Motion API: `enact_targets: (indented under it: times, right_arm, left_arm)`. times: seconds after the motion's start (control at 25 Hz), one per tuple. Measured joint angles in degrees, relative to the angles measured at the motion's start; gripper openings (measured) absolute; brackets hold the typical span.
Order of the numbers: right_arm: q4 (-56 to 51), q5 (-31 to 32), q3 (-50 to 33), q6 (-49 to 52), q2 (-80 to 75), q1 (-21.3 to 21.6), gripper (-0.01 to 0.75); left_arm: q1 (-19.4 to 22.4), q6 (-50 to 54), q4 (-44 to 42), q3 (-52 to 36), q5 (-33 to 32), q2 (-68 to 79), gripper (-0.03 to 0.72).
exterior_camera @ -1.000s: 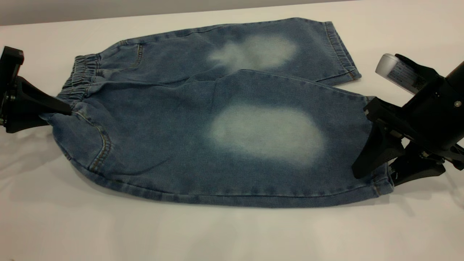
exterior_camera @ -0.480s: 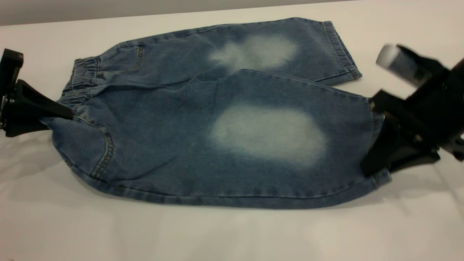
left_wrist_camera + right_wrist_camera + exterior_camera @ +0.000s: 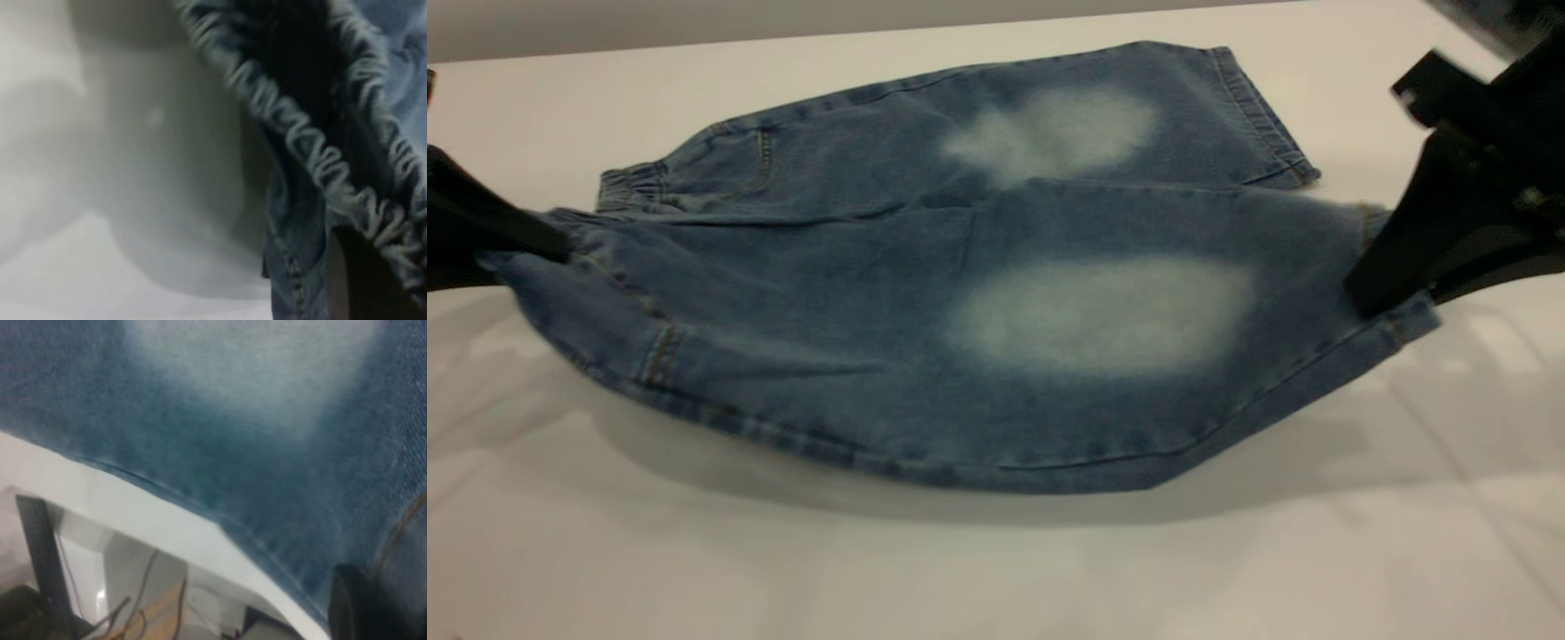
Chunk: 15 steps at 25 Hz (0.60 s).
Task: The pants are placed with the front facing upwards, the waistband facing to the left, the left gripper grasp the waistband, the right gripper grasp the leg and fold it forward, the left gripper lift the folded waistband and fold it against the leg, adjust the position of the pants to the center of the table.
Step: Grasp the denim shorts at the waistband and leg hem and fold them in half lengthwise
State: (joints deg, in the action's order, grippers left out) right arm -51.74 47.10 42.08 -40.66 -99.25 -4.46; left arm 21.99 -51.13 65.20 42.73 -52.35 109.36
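Now pants (image 3: 960, 311) taut, near leg lifted.

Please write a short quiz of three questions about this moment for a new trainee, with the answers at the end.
1. True or false: the pants lie flat on the table, with no part raised.
2. Which part does the left end effector hold? A) a leg hem B) the waistband end C) nothing
3. Fill in: the right end effector grips the near leg at its ____.

Key:
1. False. The near half hangs lifted between the two end effectors, with a shadow on the table under it; the far leg rests on the table.
2. B.
3. Hem.
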Motion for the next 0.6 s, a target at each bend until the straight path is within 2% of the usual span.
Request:
enact_targets:
  times: [0.28,0.4,0.6]
  right_arm:
    - [8.23,5.99,0.00,6.79,8.13,0.00,0.015]
    - [11.56,9.28,0.00,9.26,11.47,0.00,0.015]
    - [10.65,6.37,1.30,12.14,14.78,0.00,0.015]
  left_arm:
    - [0.00,9.04,-8.43,-7.21,-0.41,-9.85,0.099]
    - [0.00,10.05,-8.74,-11.11,-0.64,-13.69,0.099]
    - [0.11,10.05,-7.08,-13.04,-0.30,-17.94,0.099]
